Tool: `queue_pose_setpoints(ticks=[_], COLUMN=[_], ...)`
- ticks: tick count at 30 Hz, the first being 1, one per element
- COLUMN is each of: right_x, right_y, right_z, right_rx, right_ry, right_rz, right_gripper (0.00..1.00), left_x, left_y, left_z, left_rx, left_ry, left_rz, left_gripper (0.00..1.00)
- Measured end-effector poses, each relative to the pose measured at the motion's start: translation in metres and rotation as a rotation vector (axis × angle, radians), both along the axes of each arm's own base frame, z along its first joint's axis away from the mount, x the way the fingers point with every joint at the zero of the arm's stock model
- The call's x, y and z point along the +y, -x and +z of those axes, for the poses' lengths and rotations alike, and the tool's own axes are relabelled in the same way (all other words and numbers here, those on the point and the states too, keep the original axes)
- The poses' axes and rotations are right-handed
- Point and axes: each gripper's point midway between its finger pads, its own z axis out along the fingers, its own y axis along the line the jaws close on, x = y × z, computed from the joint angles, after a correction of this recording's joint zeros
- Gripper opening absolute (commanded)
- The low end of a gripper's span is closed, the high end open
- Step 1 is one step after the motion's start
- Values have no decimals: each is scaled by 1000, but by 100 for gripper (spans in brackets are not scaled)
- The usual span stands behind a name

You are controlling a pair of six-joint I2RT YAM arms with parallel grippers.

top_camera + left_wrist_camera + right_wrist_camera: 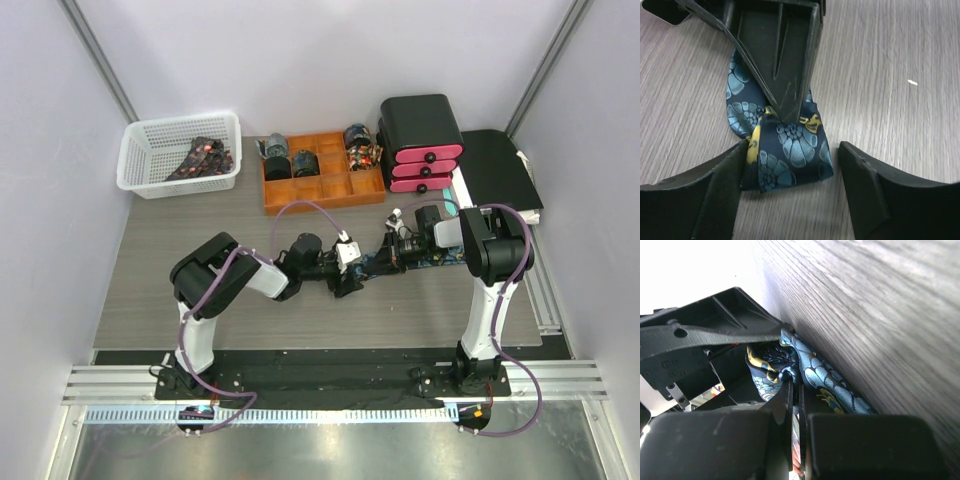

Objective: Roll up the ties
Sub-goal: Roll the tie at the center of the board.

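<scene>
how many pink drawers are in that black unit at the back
3, stacked in the black drawer unit at the back right: top drawer, middle drawer, bottom drawer. None seems hidden.

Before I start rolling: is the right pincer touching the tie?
Touching. In the right wrist view the right pincer is closed on the tie, with patterned fabric filling the narrow slot between its fingers.

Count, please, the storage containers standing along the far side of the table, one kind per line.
White mesh basket: 1
Orange compartment tray: 1
Black cabinet with pink drawers: 1
Total: 3
</scene>
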Motion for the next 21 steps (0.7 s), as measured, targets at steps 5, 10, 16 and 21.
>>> queue_pose_setpoints(ticks=[5,10,16,21], right_x=[0,0,-12,-18], right_y=[0,0,-4,-23], right_z=[0,3,18,30], right_rx=[0,0,5,-71], right_ry=[-2,-8,58,95], right_rz=[1,0,-43,-58], right_gripper=[1,20,31,32], left_x=[-5,-8,-7,2], left_y=[-5,-5,-3,6], left_z=[0,0,2,1], left_rx=[-29,-32,6,46], left_ry=[3,-37,-126,-184], left_rz=[23,5,-30,-74], left_gripper=[35,17,13,11])
